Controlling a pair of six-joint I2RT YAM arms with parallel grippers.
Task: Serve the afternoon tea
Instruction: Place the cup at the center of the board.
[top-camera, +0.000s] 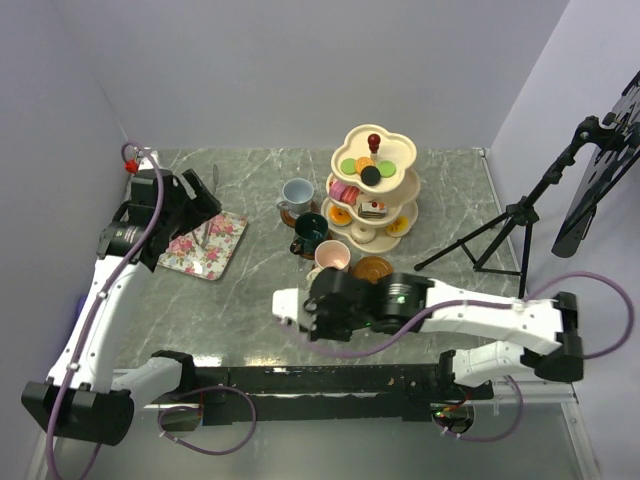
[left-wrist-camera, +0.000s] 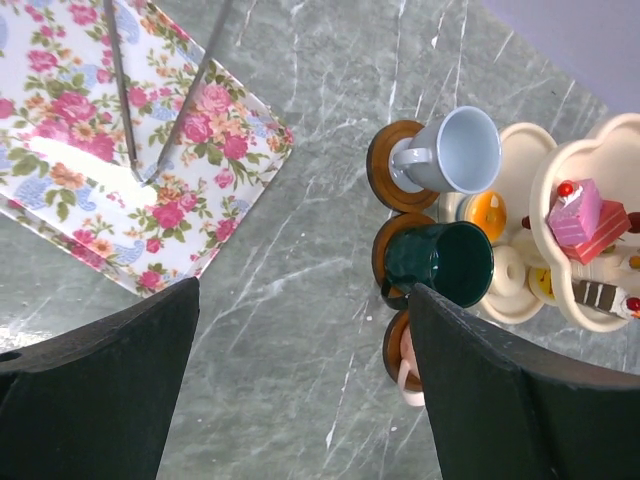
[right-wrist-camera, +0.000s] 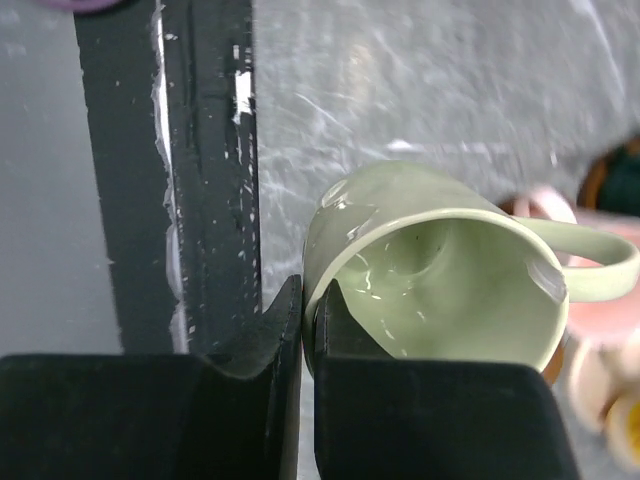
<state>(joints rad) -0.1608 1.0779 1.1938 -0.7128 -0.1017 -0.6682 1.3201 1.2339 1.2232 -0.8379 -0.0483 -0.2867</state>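
My right gripper (right-wrist-camera: 308, 312) is shut on the rim of the light green mug (right-wrist-camera: 440, 270), one finger inside and one outside, near the table's front edge. In the top view this gripper (top-camera: 312, 305) sits in front of the pink mug (top-camera: 333, 256). Behind it stand the dark green mug (top-camera: 311, 229) and the grey-blue mug (top-camera: 297, 193), each on a brown saucer. One saucer (top-camera: 374, 268) lies bare. The cream three-tier stand (top-camera: 372, 185) holds small cakes. My left gripper (left-wrist-camera: 305, 340) is open and empty over the table, beside the floral tray.
The floral tray (top-camera: 205, 245) lies at the left with thin metal tongs (top-camera: 205, 232) on it. A black tripod (top-camera: 510, 225) stands on the table, inside its right edge. The dark rail (right-wrist-camera: 200, 150) of the front edge runs close to the held mug.
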